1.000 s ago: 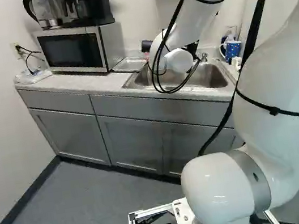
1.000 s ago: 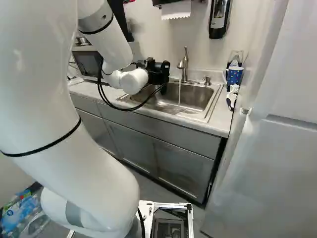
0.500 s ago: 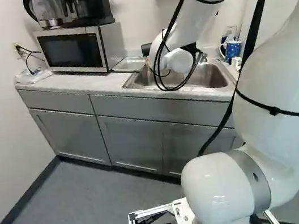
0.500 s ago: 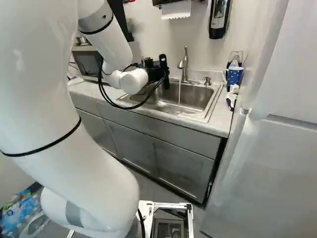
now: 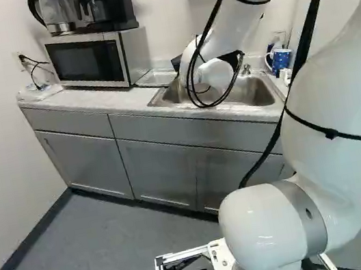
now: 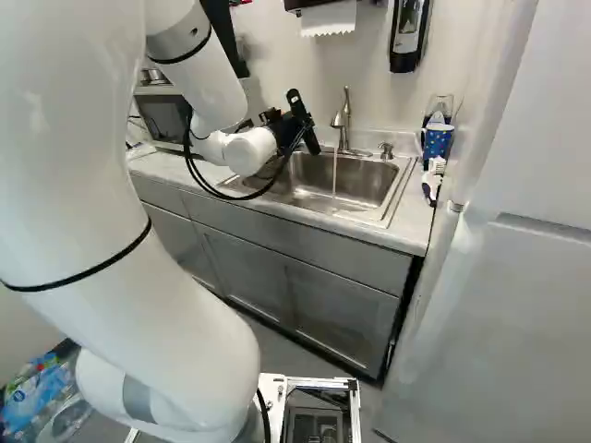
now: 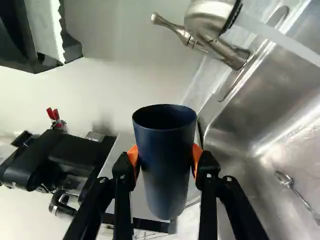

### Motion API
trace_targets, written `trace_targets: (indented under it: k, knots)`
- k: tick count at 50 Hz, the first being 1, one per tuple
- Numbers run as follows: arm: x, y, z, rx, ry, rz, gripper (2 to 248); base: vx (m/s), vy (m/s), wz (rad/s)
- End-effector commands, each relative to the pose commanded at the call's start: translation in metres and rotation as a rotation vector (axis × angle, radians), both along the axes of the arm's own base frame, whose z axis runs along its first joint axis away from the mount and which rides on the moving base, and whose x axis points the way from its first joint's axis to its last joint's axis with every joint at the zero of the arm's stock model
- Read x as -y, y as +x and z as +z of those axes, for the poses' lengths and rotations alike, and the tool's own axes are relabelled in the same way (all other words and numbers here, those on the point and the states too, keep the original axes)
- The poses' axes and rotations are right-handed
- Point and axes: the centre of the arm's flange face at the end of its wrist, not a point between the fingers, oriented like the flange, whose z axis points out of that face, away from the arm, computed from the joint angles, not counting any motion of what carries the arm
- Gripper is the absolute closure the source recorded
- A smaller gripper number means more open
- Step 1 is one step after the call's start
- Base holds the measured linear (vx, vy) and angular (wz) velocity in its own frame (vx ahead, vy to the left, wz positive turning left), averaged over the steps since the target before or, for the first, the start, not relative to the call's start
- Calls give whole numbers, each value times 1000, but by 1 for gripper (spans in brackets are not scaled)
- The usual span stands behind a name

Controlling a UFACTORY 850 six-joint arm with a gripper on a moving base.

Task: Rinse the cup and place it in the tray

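In the right base view the black gripper is beside the faucet at the sink's left part; its fingertips and the cup cannot be made out there. In the wrist view the gripper is shut on the dark blue cup, an orange pad against each side. The cup is tilted relative to the room, its rim and dark inside visible. Water runs from the faucet into the sink, clear of the cup in the wrist view. The metal tray lies between microwave and sink.
A spoon lies in the sink. A microwave with a coffee maker on it stands left of the tray. Right of the sink are a blue patterned mug and a brush. A paper towel dispenser hangs on the wall.
The black gripper end has rolled at the wrist, from lying level to a slanted stance in the right base view. The base and the rest of the arm hold still.
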Motion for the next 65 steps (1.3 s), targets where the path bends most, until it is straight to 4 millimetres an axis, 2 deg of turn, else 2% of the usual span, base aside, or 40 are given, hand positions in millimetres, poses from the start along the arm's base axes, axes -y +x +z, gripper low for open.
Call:
trace_targets:
  k: [65]
  knots:
    - [0,0,0,-45,-682,25,128,0,0,0]
